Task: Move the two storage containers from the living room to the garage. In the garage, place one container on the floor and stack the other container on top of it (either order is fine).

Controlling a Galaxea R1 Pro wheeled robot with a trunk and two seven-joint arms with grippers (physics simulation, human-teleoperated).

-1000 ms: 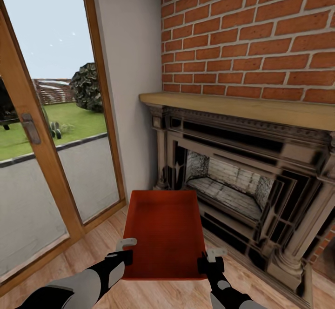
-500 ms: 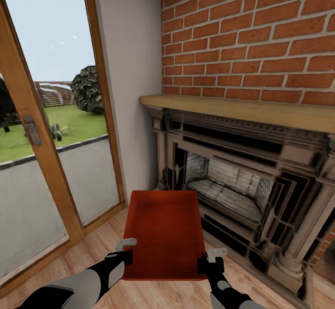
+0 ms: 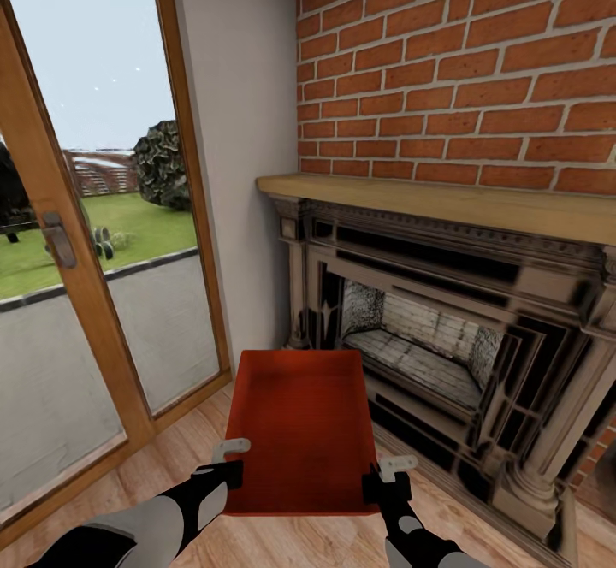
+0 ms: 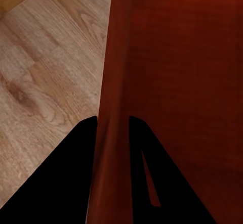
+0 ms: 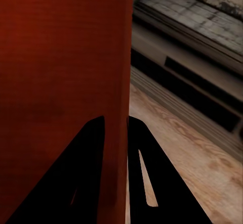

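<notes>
A home living room: brick fireplace, glass doors.

Red brick wall on the right, above a light wood mantel shelf. Beneath it a dark ornate fireplace surround with pale brick firebox. Plain grey-white wall strip in the corner. Wood-framed glass door on the left, metal handle; outside: lawn, shrub, fence, paved strip, pale sky. Light wood-plank floor. Even daylight.
</notes>
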